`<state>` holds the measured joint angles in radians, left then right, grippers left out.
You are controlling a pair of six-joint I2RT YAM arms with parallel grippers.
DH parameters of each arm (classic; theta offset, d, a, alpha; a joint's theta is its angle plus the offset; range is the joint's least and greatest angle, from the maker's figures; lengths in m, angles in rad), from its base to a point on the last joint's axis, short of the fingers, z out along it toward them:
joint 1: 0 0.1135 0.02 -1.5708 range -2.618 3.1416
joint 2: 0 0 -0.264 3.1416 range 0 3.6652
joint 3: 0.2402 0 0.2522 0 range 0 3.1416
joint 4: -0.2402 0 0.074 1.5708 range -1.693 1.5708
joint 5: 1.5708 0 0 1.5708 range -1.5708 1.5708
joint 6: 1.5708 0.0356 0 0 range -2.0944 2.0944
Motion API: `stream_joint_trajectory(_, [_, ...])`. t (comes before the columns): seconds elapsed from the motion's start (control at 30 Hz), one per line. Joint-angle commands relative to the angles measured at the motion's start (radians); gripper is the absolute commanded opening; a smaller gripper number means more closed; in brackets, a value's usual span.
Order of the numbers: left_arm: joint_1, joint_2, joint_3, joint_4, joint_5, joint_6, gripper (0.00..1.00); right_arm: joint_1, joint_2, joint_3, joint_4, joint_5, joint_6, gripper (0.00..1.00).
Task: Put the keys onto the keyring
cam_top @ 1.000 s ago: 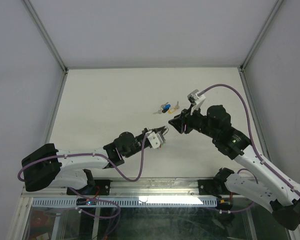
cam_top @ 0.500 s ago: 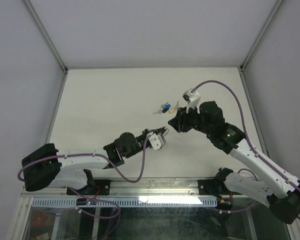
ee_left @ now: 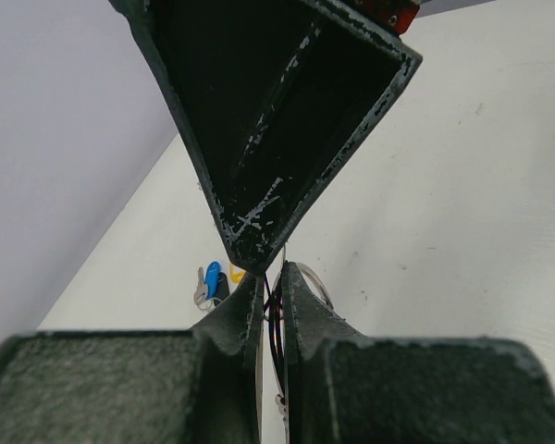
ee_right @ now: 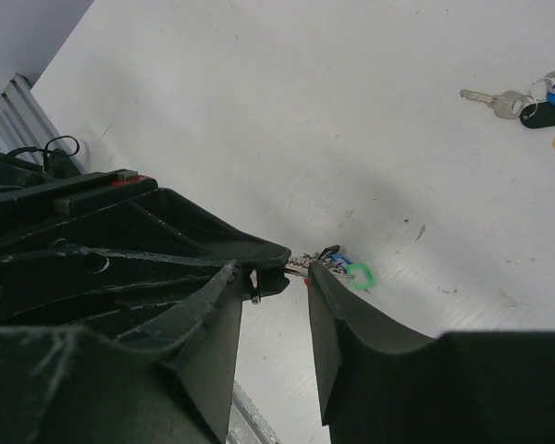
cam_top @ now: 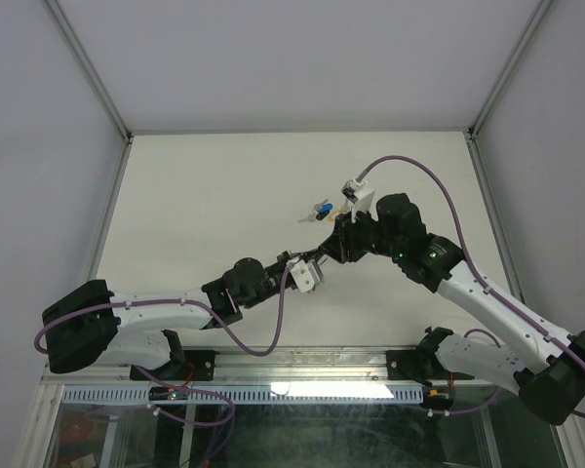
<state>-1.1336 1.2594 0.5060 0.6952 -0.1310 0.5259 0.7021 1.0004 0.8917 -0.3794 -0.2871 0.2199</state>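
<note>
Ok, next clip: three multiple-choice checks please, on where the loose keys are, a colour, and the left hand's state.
1. The loose keys lie: A on the table; B in a tray; C on an arm base.
2. One key head on the keyring is: A green; B orange; C white.
3. The left hand is: A wide open; B shut on the keyring; C out of view.
Key: A, they rest on the bare surface; A, green shows in the right wrist view; B, its fingers pinch it.
</note>
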Motion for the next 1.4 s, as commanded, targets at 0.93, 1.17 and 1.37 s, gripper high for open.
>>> stream_joint_trajectory(0.93, [-0.009,-0.02,0.044,0.073,-0.017,0.007,0.14,-0.001,-0.036,0.047,0.042,-0.03,0.009,0.0])
stream_joint_trajectory(1.17, [-0.009,-0.019,0.043,0.073,-0.019,0.006,0.13,-0.001,-0.048,0.05,0.043,-0.029,0.013,0.0])
stream_joint_trajectory(1.37, [-0.009,-0.017,0.045,0.071,-0.019,0.005,0.1,-0.001,-0.05,0.05,0.043,-0.031,0.016,0.0])
